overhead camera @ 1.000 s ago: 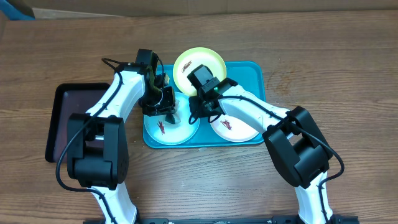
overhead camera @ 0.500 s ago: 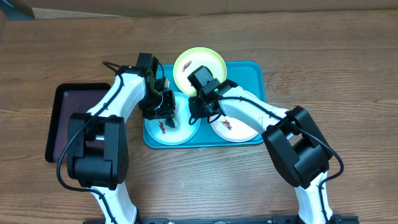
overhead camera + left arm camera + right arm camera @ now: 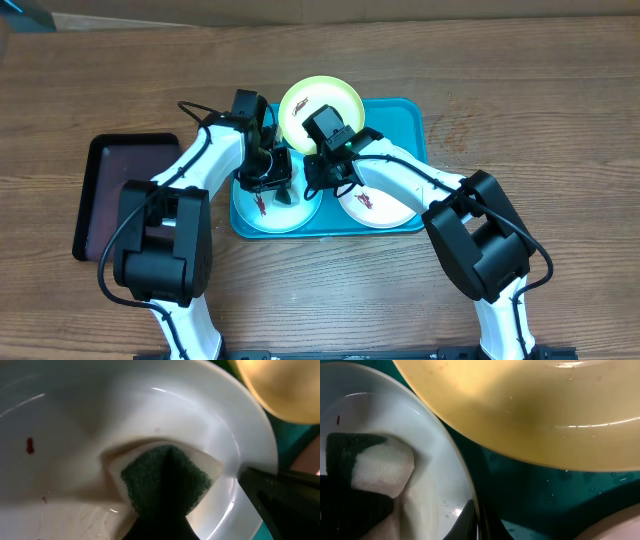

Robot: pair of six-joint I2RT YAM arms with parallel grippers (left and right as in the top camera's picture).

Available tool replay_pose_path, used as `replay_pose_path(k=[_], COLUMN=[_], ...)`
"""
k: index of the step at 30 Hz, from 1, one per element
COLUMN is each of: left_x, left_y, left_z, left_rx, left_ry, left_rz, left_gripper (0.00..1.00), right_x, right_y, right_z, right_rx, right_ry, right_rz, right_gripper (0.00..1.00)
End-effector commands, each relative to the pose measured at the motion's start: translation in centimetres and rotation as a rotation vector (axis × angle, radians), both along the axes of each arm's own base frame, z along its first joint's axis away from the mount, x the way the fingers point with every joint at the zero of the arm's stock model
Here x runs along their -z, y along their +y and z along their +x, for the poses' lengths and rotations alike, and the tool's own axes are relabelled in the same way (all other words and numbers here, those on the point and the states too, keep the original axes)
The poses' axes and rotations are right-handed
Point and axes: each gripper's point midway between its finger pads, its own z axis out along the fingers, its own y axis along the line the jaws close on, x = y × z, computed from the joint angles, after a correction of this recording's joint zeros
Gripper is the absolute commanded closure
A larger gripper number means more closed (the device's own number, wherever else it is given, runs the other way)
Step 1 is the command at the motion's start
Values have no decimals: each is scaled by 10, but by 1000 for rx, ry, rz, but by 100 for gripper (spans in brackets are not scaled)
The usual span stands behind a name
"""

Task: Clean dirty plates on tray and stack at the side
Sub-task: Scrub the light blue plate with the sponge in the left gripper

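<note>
The pale mint-blue plate [image 3: 285,218] lies at the front left of the turquoise tray [image 3: 408,125], with a small red smear on it [image 3: 30,445]. My left gripper [image 3: 275,180] is shut on a green-and-white sponge [image 3: 165,477] and presses it onto this plate [image 3: 100,410]. My right gripper [image 3: 318,182] is shut on the plate's right rim [image 3: 477,520]. The sponge also shows in the right wrist view [image 3: 380,467]. The yellow-green plate [image 3: 340,98] sits at the tray's back, tilted over its edge. The white plate [image 3: 392,212] lies at the front right with a dark smear.
A smaller black tray [image 3: 110,190] lies on the wooden table to the left of the turquoise one. Bare wood lies to the right of the turquoise tray and along the front.
My left gripper has moved to the right across the mint-blue plate with the sponge, toward the right gripper. The right arm and the plates have not moved.
</note>
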Motion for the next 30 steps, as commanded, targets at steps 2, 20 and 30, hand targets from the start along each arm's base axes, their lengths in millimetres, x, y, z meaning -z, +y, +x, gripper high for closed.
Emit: replay_pose_path(k=[2, 20, 30], left_x=[17, 30, -11], left_y=[13, 115, 93], left_z=[-8, -34, 3], left_rx=[-55, -137, -146], left_ry=[13, 31, -14], left_rz=[74, 644, 541], left_gripper=[96, 96, 96], right_x=[11, 11, 11], right_y=[-9, -9, -9], right_z=[-4, -4, -4], right_rx=[27, 28, 27], right_ry=[22, 22, 22], right_rz=[-30, -31, -31], right_gripper=[96, 96, 96])
